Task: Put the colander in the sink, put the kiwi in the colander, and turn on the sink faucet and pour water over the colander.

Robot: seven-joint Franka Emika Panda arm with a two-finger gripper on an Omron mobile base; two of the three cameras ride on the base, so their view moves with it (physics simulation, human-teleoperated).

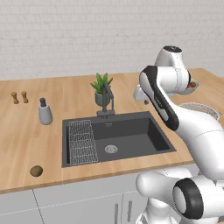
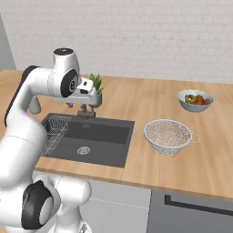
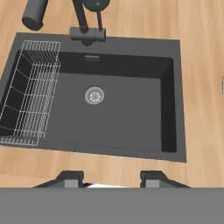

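Hand view, pincer (image 3: 112, 180): two dark tips rise well apart at the bottom edge, nothing between them — they hang above the near rim of the sink (image 3: 175, 109).
Pincer from the base views: in the left base view the hand sits high over the far right corner of the basin; the tips themselves are too small there to read.
Sink: dark grey basin set into the wooden tabletop (image 1: 26, 140), round silver drain (image 3: 94, 95) near its middle, bare floor around it.
Wire rack (image 3: 30, 92): rectangular mesh basket lying along the left side of the basin.
Sink faucet (image 1: 107, 100): dark, squared, upright at the middle of the far rim, spout reaching toward the basin.
Plant (image 1: 101, 87): green, in a small pot just behind the faucet.
Soap dispenser (image 1: 44, 112): grey bottle on the tabletop, left of the sink's far corner.
Shakers (image 1: 19, 97): two small brown ones, far left, side by side.
Colander (image 2: 167, 135): white-silver mesh bowl upright on the tabletop right of the sink, near it but outside it.
Kiwi (image 1: 36, 170): brown oval on the tabletop near the front edge, left of the sink — well apart from the colander.
Fruit bowl (image 2: 195, 100): grey-blue, holding fruit, farther back and right of the colander.
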